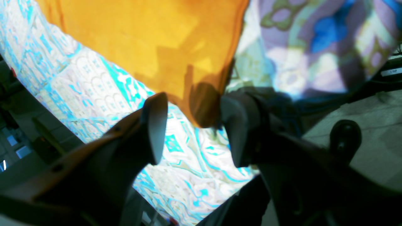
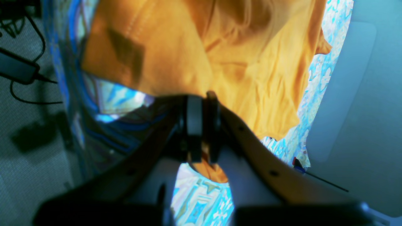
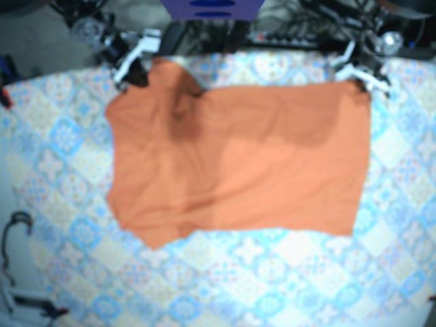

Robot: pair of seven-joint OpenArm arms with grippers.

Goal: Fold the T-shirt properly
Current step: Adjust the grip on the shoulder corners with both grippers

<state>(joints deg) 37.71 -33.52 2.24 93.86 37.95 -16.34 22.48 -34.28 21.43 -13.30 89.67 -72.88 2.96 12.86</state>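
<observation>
Surface inspected: the table [image 3: 398, 225] in front of me, covered across all I can see of it by a patterned cloth [image 3: 272, 272] with a pale ground and blue and turquoise tile motifs. One item lies directly on the cloth, the orange T-shirt [image 3: 238, 163]. It is spread wide over the far part of the surface and lies mostly flat. In the base view there are creases and a darker fold on its left portion. Its far edge runs close to the table's far edge. The cloth's pattern shows on the near side and along both flanks of the garment.
</observation>
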